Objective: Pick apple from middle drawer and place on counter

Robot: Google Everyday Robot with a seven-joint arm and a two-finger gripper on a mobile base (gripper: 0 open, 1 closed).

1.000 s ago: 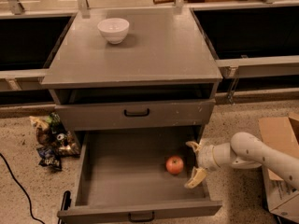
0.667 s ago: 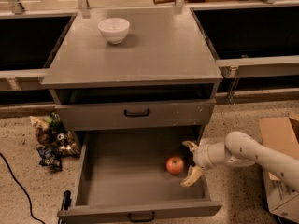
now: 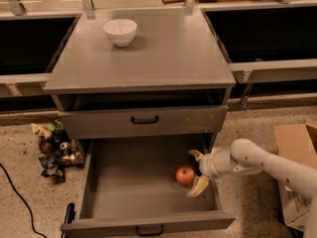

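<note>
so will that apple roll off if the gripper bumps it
Probably: the apple is round and lies loose on the flat floor of the drawer, so a sideways nudge would likely roll it. Its skin looks smooth, so an off-centre pinch might squirt it out. The gripper is open just right of it, inside the drawer.

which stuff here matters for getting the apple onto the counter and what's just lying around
Job: apple; middle drawer; counter; gripper, open beside the apple in the drawer.
Lying about: white bowl on the counter; snack packets; cardboard box.
</note>
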